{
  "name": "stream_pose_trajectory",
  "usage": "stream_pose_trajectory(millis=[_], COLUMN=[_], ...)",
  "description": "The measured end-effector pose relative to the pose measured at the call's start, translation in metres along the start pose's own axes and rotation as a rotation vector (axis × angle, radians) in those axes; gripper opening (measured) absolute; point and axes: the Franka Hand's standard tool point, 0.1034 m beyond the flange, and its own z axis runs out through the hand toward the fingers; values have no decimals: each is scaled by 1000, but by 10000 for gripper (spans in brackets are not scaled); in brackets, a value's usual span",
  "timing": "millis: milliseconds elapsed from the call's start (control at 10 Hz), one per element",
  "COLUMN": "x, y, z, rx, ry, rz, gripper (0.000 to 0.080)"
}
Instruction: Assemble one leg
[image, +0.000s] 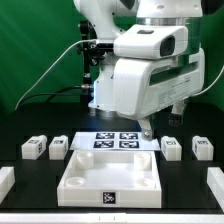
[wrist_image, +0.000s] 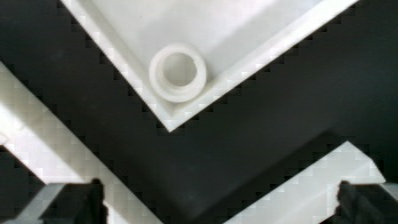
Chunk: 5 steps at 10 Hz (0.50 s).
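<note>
We log a black surface (image: 35, 203): white tray (image: 70, 176), marker board (image: 113, 140) behind it, legs (image: 35, 148) flanking, two each side.

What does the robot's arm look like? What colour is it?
The arm is big, white and rounded, with shiny chunky shells and a grey stripe near the top. Its two fingers are dark and slim. I see a label with small writing on it.

White arm (image: 150, 65) hunched forward, wrist aimed straight down, 2 dark fingers (wrist_image: 54, 205) spread wide apart.
</note>
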Motion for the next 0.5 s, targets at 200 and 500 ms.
stream_pose_trajectory(millis=[200,500], x=[0,-1], y=[0,-2], z=[0,-1], rx=[0,1], ry=[0,-1], rz=[0,-49], gripper=[650,650])
